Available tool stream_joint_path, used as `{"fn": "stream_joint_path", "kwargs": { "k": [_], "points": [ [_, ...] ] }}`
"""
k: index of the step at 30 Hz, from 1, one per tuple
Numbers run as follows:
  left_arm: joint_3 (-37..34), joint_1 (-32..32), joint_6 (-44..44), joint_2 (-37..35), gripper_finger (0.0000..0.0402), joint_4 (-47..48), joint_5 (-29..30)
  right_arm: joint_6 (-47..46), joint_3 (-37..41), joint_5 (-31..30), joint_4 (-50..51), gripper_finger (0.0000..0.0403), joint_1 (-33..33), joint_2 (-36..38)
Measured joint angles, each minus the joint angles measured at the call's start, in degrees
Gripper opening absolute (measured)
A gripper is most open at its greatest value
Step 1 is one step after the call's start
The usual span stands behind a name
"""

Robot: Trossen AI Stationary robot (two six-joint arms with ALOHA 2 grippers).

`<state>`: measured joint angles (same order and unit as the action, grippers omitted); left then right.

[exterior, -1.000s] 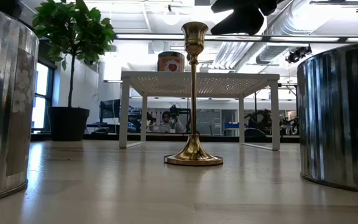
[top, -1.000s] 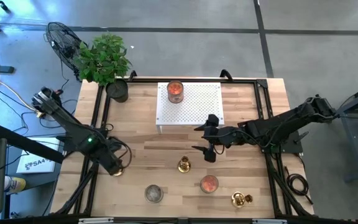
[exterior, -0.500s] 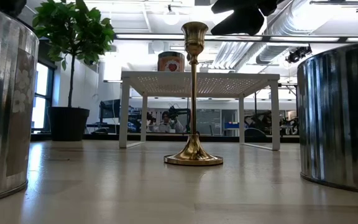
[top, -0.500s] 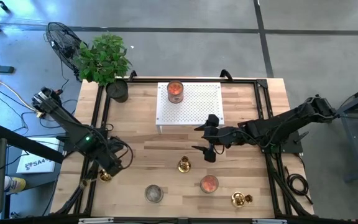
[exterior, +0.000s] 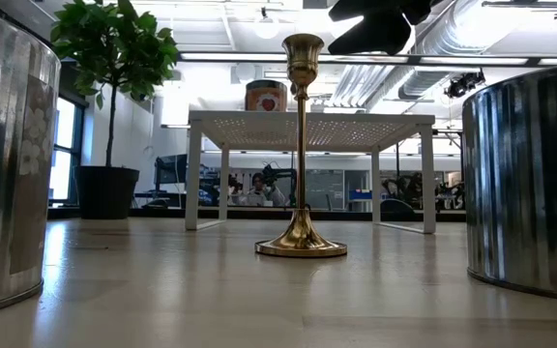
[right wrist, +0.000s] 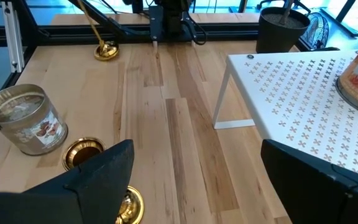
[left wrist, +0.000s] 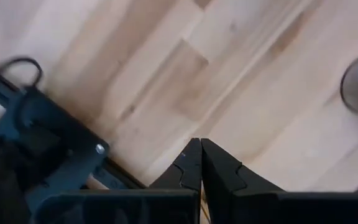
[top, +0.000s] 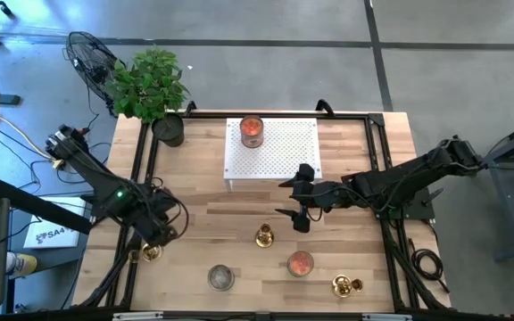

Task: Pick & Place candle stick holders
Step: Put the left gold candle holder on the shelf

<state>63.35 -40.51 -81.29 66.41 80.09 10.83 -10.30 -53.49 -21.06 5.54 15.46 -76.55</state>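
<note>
My left gripper [top: 154, 237] is near the table's left edge, pointing steeply down, fingers shut [left wrist: 199, 155]. A gold candle stick holder leans below it; its round base [top: 150, 254] is low over the wood. Its slim stem [right wrist: 89, 22] slants up out of the right wrist view. A tall candle stick holder [top: 264, 236] stands on its base at mid-table [exterior: 301, 145]. One more [top: 344, 285] stands near the right front corner. My right gripper [top: 282, 198] hovers open over the table's middle [right wrist: 196, 146], holding nothing. My left gripper is shut and holds nothing. The stem [right wrist: 89, 22] is tilted and the base [right wrist: 106, 51] is lowest. Whether the base touches the table, I cannot tell.
A white perforated riser [top: 284, 152] at the far middle bears an orange candle jar [top: 252, 129]. Another orange candle jar [top: 300, 263] and a grey tin [top: 220, 276] stand near the front edge. A potted plant [top: 154, 89] is at the far left corner. Black rails [top: 141, 160] frame the table.
My left gripper has risen a little and tipped. The gold base beside it has shifted toward the table's left edge, and the candle stick holder now leans.
</note>
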Motion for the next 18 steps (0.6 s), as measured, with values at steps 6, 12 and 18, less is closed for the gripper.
{"fn": "stream_joint_path", "kwargs": {
  "k": [6,12,18],
  "points": [
    [2.85,0.0,0.04,-0.01,0.0001,2.36,8.33,-0.07,0.0,0.02,0.07,0.0346,0.0,-0.01],
    [4.36,0.0,-2.03,0.0,0.0017,2.46,14.13,-0.18,0.0,0.0,0.2,0.0346,0.0,-0.01],
    [4.5,-0.02,-1.47,0.0,0.0039,2.76,16.19,-0.18,0.0,0.0,0.2,0.0346,0.0,0.0]
  ]
}}
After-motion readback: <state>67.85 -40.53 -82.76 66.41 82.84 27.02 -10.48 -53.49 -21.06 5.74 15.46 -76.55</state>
